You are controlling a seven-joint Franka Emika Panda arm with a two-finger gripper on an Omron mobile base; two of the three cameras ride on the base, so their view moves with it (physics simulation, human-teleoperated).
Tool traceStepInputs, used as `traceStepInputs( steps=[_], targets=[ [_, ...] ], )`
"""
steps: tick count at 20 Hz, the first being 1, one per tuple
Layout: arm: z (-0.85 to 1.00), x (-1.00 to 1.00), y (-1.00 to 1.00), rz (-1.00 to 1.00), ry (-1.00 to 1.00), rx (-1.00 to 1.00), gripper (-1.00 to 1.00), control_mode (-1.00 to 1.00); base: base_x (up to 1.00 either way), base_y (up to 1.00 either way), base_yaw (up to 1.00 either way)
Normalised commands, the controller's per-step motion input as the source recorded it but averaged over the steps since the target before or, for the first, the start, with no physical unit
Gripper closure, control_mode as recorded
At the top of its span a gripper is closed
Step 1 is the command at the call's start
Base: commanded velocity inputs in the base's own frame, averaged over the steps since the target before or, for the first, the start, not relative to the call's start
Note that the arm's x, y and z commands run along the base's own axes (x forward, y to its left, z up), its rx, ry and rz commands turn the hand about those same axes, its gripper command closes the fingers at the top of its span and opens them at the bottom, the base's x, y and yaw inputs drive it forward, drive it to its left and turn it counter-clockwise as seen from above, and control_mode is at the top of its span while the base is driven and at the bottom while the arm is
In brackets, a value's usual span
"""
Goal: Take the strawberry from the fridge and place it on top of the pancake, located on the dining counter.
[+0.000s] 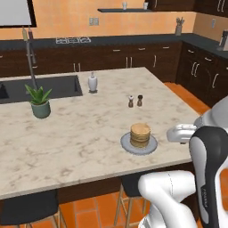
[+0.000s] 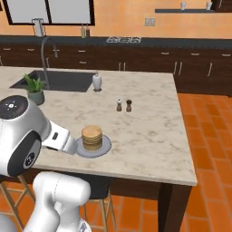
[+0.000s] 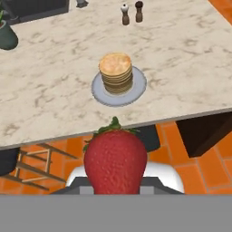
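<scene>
My end effector [image 3: 116, 188] grips the strawberry [image 3: 115, 161]; early release ahead of the pancake [image 3: 116, 71] drops it short of the table [image 3: 190, 54].

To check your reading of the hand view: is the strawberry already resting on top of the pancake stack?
No. The strawberry sits at the gripper, off the dining counter edge, and the pancake top is bare.

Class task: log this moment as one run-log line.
phase: carry | gripper: shut on strawberry | pancake: bare, on plate, dining counter | next: place
</scene>
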Motion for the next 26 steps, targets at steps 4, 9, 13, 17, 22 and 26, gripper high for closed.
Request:
traceStepInputs(
  steps=[4, 9, 13, 17, 22, 26],
  targets=[
    [0.0, 0.0, 0.0, 0.0, 0.0, 0.0, 1.0, 1.0, 0.19, 0.38, -0.06],
    [0.0, 0.0, 0.0, 0.0, 0.0, 0.0, 1.0, 1.0, 0.28, 0.14, -0.04],
    [0.0, 0.7, 0.04, 0.0, 0.04, -0.01, 1.0, -1.0, 0.0, 0.0, 0.0],
    [0.0, 1.0, 0.15, 0.0, 0.03, -0.03, 1.0, -1.0, 0.0, 0.0, 0.0],
    [-0.11, 1.0, 0.04, 0.0, 0.2, -0.16, 1.0, -1.0, 0.0, 0.0, 0.0],
    [-0.39, 1.0, -0.17, 0.03, 0.18, -0.11, 1.0, -1.0, 0.0, 0.0, 0.0]
  ],
)
